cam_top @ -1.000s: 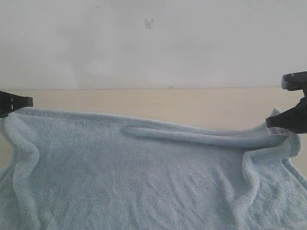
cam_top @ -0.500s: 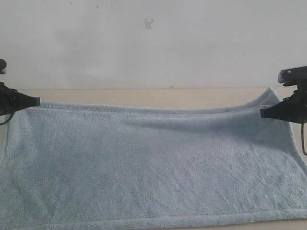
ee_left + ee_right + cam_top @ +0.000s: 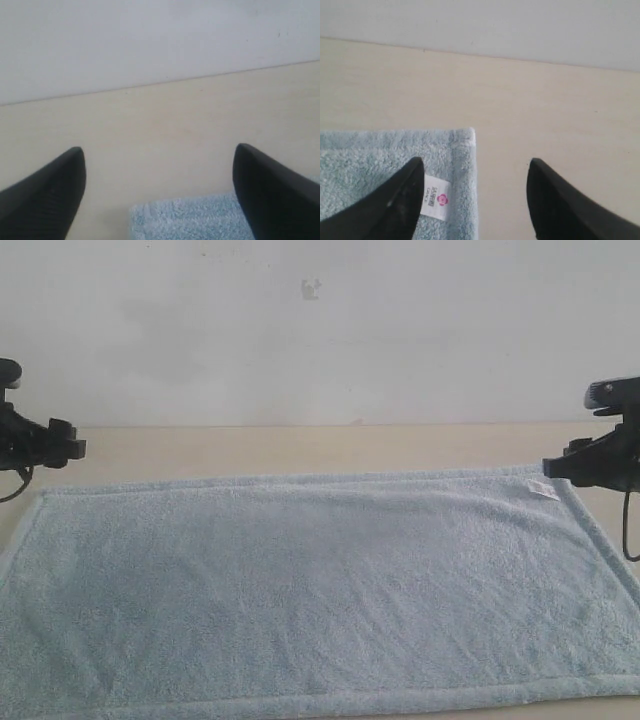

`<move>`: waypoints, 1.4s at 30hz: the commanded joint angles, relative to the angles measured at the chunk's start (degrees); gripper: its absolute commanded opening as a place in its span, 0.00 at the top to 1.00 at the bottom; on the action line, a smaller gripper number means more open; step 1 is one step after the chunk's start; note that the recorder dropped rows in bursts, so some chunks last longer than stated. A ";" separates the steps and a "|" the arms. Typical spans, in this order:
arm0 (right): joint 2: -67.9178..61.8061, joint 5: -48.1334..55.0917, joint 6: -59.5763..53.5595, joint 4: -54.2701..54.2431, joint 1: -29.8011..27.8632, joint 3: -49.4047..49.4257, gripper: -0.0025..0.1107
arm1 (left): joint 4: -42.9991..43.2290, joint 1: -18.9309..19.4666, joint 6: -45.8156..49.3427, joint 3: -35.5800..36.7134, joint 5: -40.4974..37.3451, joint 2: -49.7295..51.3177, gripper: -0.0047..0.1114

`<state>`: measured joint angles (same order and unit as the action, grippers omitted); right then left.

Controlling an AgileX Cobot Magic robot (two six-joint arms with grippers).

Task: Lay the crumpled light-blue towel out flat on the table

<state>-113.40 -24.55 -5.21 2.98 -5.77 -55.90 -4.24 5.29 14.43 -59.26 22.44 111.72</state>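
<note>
The left gripper (image 3: 158, 150) and right gripper (image 3: 474, 161) had released the far corners, jaws now spread and empty, and the towel (image 3: 320, 590) lay flat on the table (image 3: 300, 448), the spreading judged complete.

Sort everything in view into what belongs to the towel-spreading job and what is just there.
Job: towel, lying flat; table beneath it; left gripper, open; right gripper, open.
Just there: wall behind the table; small white tag sewn on the towel's corner.
</note>
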 commanded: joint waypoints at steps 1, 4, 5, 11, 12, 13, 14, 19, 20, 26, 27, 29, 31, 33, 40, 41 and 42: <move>6.27 4.59 2.19 -0.14 -0.55 -0.26 0.47 | -2.95 0.16 0.27 -0.38 -2.88 -5.46 0.33; 10.51 13.52 7.75 -0.94 -0.55 -0.26 0.47 | -4.96 0.16 -2.18 -0.38 -11.66 -9.98 0.55; 11.46 17.19 9.56 -0.94 -0.55 -0.26 0.50 | -5.54 0.05 -4.19 -0.38 -16.04 -11.24 0.67; 12.89 46.40 9.57 -0.94 -0.55 0.57 0.97 | -5.41 0.05 -6.23 -0.17 -44.43 -14.57 0.93; 13.00 48.53 9.57 -1.65 -0.43 1.54 0.97 | -5.69 -0.04 -6.23 0.48 -47.31 -14.90 0.93; 13.35 49.67 9.57 -2.98 -0.43 2.82 0.97 | -5.98 -0.04 -6.23 1.34 -50.22 -15.47 0.93; 13.60 50.22 9.57 -4.55 -0.43 3.97 0.97 | -6.10 -0.39 -6.23 2.54 -52.30 -16.15 0.93; 15.98 50.36 9.36 -5.65 -0.43 10.87 0.97 | -6.38 -1.32 -5.80 10.75 -52.32 -19.67 0.93; 16.20 50.13 9.36 -5.65 -0.43 11.52 0.97 | -7.13 -1.32 -5.80 12.34 -51.65 -20.18 0.93; 16.23 48.78 9.07 -6.69 -0.43 12.49 0.97 | -11.25 -1.32 -5.80 15.34 -48.67 -21.27 0.93; 16.13 48.15 8.20 -6.87 -0.43 12.49 0.97 | -13.24 -1.32 -5.80 15.34 -48.02 -21.27 0.93; 15.52 47.38 6.58 -7.12 -0.43 12.49 0.97 | -17.61 -1.32 -5.80 15.34 -47.13 -21.27 0.93; 13.93 46.57 5.21 -7.59 -0.43 12.49 0.97 | -23.09 -1.32 -2.56 15.34 -46.41 -21.27 0.93; 11.84 45.96 5.21 -7.72 -0.43 12.49 0.97 | -29.62 -1.32 4.99 15.34 -45.81 -21.27 0.93; 9.52 44.37 5.21 -7.18 -0.43 12.49 0.97 | -47.23 -1.32 22.49 15.34 -46.66 -21.27 0.93; 9.52 44.78 5.21 -6.42 -0.43 12.49 0.97 | -48.96 -1.32 24.20 15.34 -46.66 -21.27 0.93; 9.42 45.68 5.21 -5.25 -0.43 12.49 0.97 | -49.70 -1.32 24.98 15.34 -46.66 -21.27 0.93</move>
<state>-102.25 21.01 0.50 -4.16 -5.86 -43.79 -49.40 4.21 35.33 -44.24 -24.32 91.03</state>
